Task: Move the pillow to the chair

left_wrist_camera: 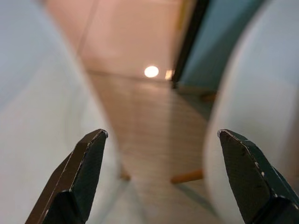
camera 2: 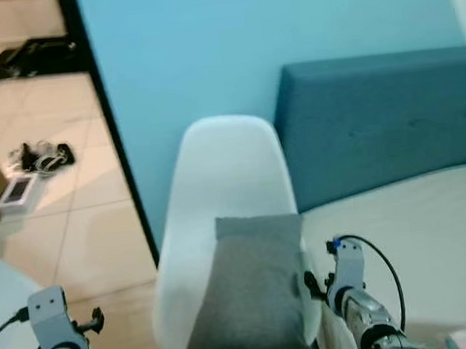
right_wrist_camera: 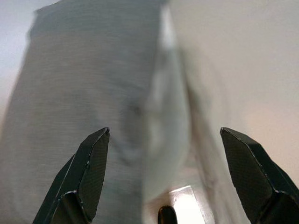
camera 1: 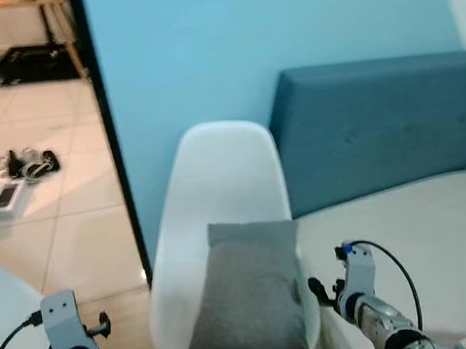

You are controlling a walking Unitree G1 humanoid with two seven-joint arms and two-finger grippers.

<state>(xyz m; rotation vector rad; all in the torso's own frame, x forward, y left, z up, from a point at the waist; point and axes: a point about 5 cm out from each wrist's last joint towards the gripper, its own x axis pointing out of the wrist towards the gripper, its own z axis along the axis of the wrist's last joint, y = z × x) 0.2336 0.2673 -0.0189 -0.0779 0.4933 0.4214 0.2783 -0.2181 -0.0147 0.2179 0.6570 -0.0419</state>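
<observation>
One grey pillow point(camera 1: 249, 297) lies on the seat of the white chair point(camera 1: 221, 184), lower centre of the frame, leaning up toward the backrest. By its look it is soft and light and would sag, so a pinch at a corner or side seam would hold best. The right claw point(right_wrist_camera: 163, 154) hangs released beside its right edge; the left claw point(left_wrist_camera: 161, 158), also released, hangs over the floor point(camera 1: 64, 215) at lower left.

One grey pillow point(camera 1: 249, 301) is counted, lying on one white chair point(camera 1: 221, 176). One bed with a blue headboard point(camera 1: 385, 123) is seen to the right. Two grippers are counted: the left gripper point(left_wrist_camera: 161, 135) and the right gripper point(right_wrist_camera: 163, 133), each with two black fingers spread apart.
</observation>
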